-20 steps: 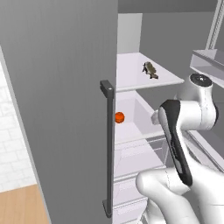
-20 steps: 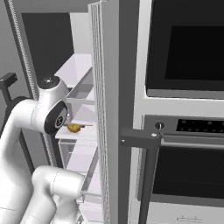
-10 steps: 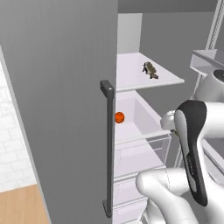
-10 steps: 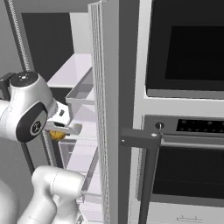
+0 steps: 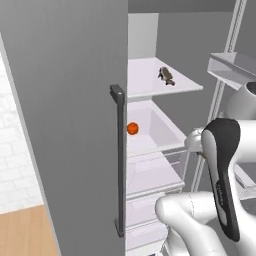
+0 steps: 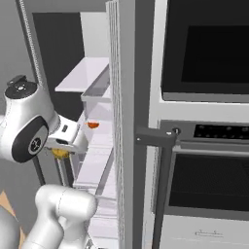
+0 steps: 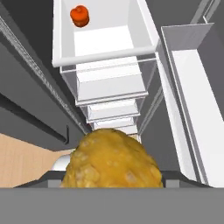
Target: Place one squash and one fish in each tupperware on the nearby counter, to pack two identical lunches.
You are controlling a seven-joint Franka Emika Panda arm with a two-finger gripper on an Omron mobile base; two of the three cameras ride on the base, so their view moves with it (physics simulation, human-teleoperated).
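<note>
In the hand view a lumpy yellow-ochre squash (image 7: 111, 162) sits between my gripper's fingers and hides their tips. The right base view shows my gripper (image 6: 62, 150) shut on this squash (image 6: 60, 154), just outside the open fridge. An orange-red squash (image 5: 132, 128) (image 6: 92, 125) (image 7: 79, 15) lies in a white fridge drawer (image 7: 109, 41). One dark fish (image 5: 166, 76) rests on the glass shelf (image 5: 150, 85) above that drawer. The tupperware is out of view.
The grey fridge door (image 5: 70, 125) with its dark vertical handle (image 5: 118, 160) stands open on the left. Door bins (image 5: 232, 65) hang on the right. A built-in oven stack (image 6: 204, 146) with a bar handle (image 6: 153, 138) is to the fridge's right.
The arm has drawn back out of the fridge and lower, carrying the yellow squash with it. The orange-red squash and the fish have not moved.
</note>
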